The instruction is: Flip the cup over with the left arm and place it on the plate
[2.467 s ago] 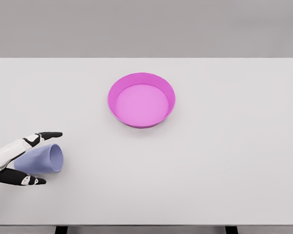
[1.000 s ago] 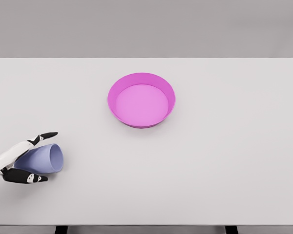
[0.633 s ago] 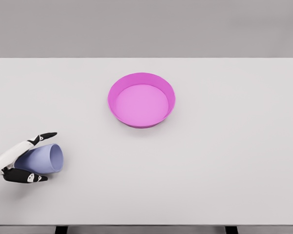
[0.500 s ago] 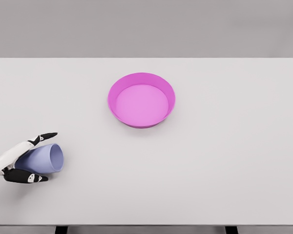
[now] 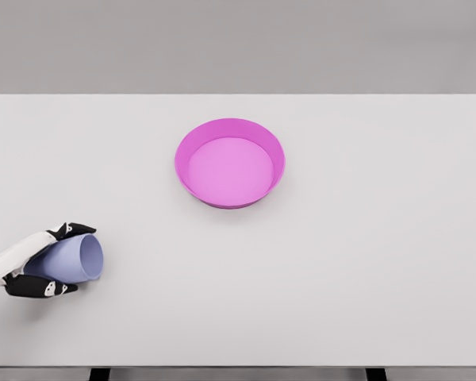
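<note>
1. Lying on its side near the front left corner of the table [image 5: 365,302], the lavender cup [image 5: 73,258] is pointing its open mouth to the right, so its long axis is running roughly left to right along the front edge, base toward the wrist.
2. Wrapping that cup, the left hand [image 5: 33,266] is coming in from the left edge; one dark-tipped finger [image 5: 70,230] is curling over the far side of the wall and another is pressing along the near side, so the hand is pinching the cup's body between them.
3. Judging from this, the grasp looks about closed and the lift and turn are not yet begun; the wrist will need to roll so the mouth ends up facing upward.
4. Sitting well apart, toward the middle of the table and nearer its far edge, the pink plate [image 5: 230,129] is lying up and to the right of the cup, holding nothing.
5. Nothing of the right arm is showing.
</note>
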`<state>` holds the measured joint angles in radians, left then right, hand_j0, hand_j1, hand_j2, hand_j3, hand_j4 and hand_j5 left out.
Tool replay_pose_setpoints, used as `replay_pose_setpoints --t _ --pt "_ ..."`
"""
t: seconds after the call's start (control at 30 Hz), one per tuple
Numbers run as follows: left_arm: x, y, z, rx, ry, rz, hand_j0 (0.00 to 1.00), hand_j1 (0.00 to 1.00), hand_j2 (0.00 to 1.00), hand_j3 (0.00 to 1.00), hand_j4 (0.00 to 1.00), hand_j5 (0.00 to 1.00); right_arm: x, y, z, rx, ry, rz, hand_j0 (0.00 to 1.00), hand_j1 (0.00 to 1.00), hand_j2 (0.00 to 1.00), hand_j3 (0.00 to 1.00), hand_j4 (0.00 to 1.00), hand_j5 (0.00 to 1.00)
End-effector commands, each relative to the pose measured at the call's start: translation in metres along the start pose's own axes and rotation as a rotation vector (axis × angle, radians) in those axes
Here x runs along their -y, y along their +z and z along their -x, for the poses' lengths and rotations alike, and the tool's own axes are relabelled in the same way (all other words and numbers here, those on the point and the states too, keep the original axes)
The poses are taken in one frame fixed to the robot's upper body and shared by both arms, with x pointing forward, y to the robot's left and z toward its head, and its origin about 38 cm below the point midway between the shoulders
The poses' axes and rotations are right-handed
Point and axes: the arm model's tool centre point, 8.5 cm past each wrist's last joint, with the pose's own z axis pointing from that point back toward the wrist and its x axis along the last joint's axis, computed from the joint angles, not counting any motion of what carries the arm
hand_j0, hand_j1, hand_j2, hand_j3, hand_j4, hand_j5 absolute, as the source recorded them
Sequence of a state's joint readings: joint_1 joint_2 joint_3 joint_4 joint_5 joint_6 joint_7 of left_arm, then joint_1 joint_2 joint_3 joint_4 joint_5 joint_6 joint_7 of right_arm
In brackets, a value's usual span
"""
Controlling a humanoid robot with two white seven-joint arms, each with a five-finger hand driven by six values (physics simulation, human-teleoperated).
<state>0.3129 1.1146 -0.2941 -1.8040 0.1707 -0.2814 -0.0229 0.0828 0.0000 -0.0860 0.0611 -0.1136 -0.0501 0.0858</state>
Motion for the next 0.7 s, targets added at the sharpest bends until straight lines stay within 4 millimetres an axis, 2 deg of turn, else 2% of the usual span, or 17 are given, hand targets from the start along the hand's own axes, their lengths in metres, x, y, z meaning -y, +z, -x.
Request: replay_pose_setpoints --t 0.0,0.2,0.43,0.67 --pt "-0.002 0.0 -0.002 0.016 -0.008 -0.002 0.6 0.6 0.6 0.6 0.6 0.6 0.0 0.0 0.0 0.0 0.0 0.0 1.0 1.0 1.0 1.0 1.0 1.0" --pt "-0.008 -0.005 -0.014 0.113 -0.003 -0.041 0.6 0.6 0.6 0.6 0.6 0.6 0.0 0.0 0.0 0.0 0.0 0.0 1.0 1.0 1.0 1.0 1.0 1.0" --pt "-0.019 -0.028 -0.035 0.252 0.141 -0.175 0.62 0.62 0.62 0.62 0.62 0.62 0.0 0.0 0.0 0.0 0.0 0.0 1.0 1.0 1.0 1.0 1.0 1.0" --pt "-0.021 -0.048 -0.049 0.338 0.287 -0.26 0.62 0.62 0.62 0.62 0.62 0.62 0.0 0.0 0.0 0.0 0.0 0.0 1.0 1.0 1.0 1.0 1.0 1.0"
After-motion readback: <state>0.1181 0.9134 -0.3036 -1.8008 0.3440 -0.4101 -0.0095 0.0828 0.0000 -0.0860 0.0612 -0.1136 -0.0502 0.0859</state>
